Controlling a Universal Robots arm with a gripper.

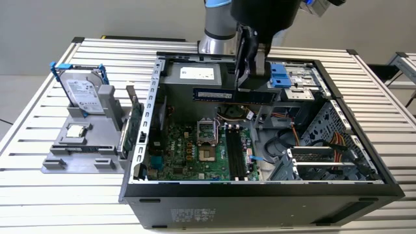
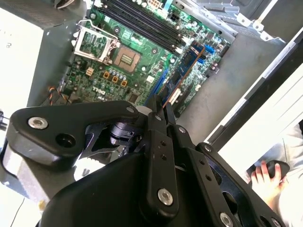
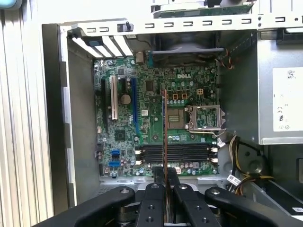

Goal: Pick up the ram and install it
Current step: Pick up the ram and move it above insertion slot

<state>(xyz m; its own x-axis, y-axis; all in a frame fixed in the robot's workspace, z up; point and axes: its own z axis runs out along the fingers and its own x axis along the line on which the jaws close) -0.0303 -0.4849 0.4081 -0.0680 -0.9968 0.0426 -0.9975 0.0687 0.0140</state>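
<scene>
Pinching long thin blue circuit-board ram point(image 1: 215, 93) w/ black chips: black gripper point(image 1: 252, 88) clamped on it, held clear above green motherboard point(image 1: 188, 146) inside open black PC case point(image 1: 260, 197), not in mem slots point(image 1: 235, 151).

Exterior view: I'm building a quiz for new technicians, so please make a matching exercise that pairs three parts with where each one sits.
Things:
1. ram
2. hard drive
3. motherboard

Places:
A. lying flat on the floor of the open computer case
B. standing upright in the grey stand, outside the case on the exterior view's left
C. clamped in the gripper, over the case

Pairs: 1-C, 2-B, 3-A.
</scene>
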